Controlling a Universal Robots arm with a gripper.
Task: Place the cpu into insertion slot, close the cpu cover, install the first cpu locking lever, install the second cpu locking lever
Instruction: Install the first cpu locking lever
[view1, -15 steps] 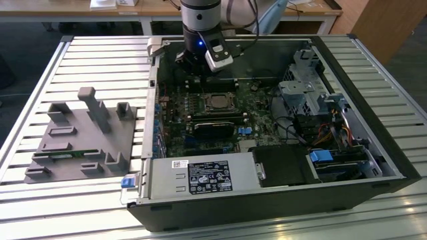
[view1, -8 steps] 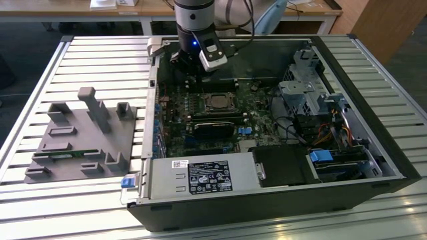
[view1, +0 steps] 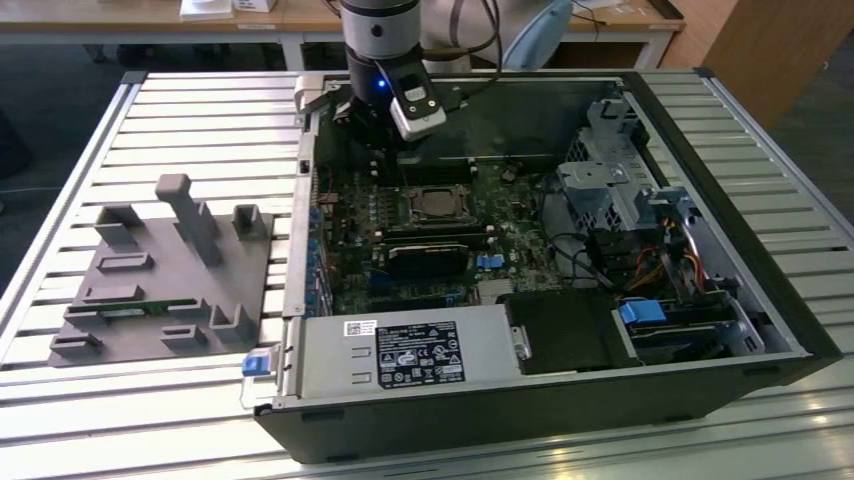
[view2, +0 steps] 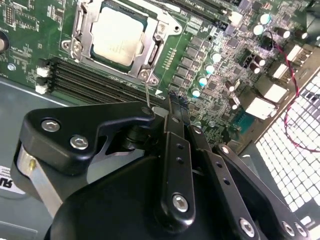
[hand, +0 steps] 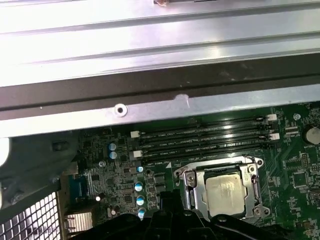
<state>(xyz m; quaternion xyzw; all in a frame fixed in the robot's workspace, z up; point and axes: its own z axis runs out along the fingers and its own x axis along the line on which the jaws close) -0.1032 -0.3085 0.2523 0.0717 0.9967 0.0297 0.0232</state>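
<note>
The cpu is sitting flat in the insertion slot, silver top facing up. The cpu cover is lying down around it, framing the chip through its square window. At one corner of the insertion slot a thin locking lever is standing up off the board, not lying along the slot's side.

The gripper is hovering just beside the insertion slot, over the long memory slots that are running along one side of it. Its black fingers are pressing together with no gap showing between them. Their tips are right next to the upright lever, not pinching it, but whether they are even touching it cannot be told.

In the exterior view the gripper is hanging just past the insertion slot on its far side, near the back wall of the computer case. The green motherboard is spreading out around the slot. The power supply with its white label is lying on the slot's near side, at the case's front edge. Well apart from the slot, toward the exterior view's left and outside the case, a grey fixture tray is resting on the slatted table.
</note>
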